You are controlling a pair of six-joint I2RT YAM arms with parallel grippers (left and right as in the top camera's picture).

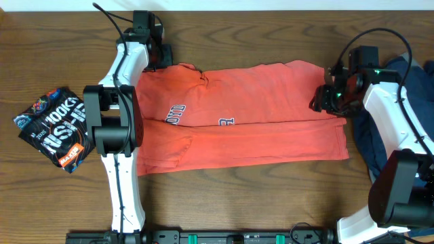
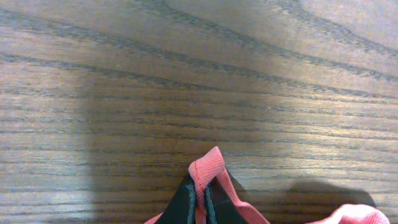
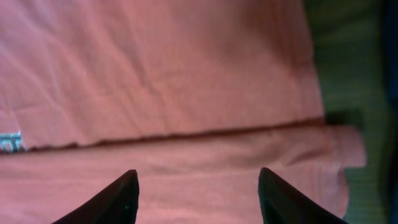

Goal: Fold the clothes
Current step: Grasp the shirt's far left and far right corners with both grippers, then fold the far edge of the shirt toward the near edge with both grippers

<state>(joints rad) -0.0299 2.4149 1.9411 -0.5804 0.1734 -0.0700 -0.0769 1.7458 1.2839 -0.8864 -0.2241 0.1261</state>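
A red-orange T-shirt (image 1: 251, 108) lies across the middle of the table, its lower part folded up with a fold edge running left to right. My left gripper (image 1: 161, 55) is at the shirt's far left corner, shut on a pinch of its red hem (image 2: 208, 171). My right gripper (image 1: 324, 100) is open above the shirt's right end, near the fold edge (image 3: 186, 134); red cloth (image 3: 155, 68) fills its view between the fingers (image 3: 196, 183).
A black printed garment (image 1: 54, 127) lies at the left of the table. A dark blue garment (image 1: 393, 108) lies at the right edge under my right arm. The table is dark wood (image 2: 186, 74).
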